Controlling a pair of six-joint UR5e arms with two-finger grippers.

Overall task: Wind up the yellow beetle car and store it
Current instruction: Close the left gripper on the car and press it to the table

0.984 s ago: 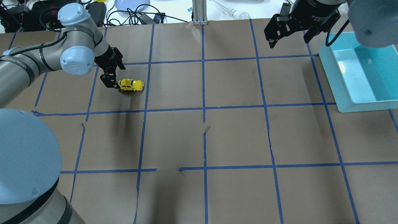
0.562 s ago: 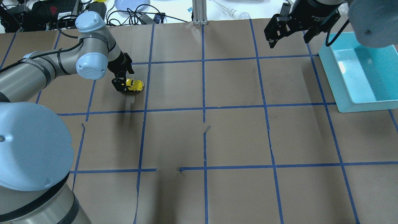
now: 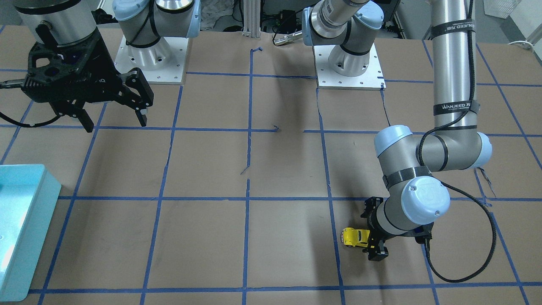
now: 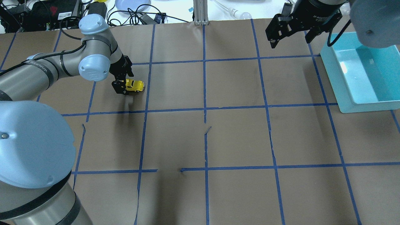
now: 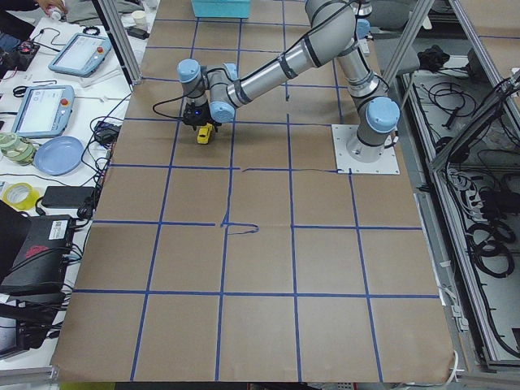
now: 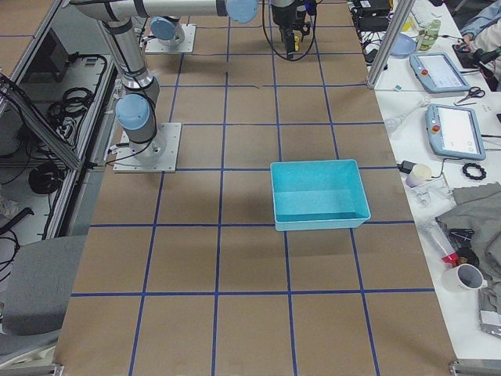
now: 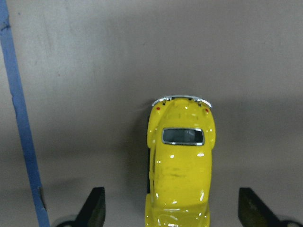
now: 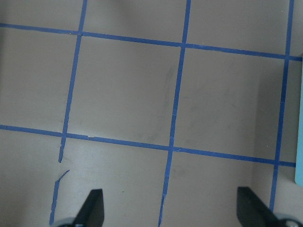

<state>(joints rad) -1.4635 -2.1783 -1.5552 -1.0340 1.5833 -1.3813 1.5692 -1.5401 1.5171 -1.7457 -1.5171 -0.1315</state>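
Note:
The yellow beetle car stands on its wheels on the brown paper at the far left; it also shows in the front view and the left side view. My left gripper is low at the table, open, with its fingers on either side of the car. In the left wrist view the car lies between the fingertips with a gap on each side. My right gripper is open and empty, held high at the far right next to the bin.
A teal bin sits at the table's right edge, seen also in the front view and the right side view. Blue tape lines divide the paper into squares. Cables and tablets lie beyond the far edge.
My left arm has swung right and down, so its open gripper now straddles the car instead of standing beside it. The car and the right arm have not moved.

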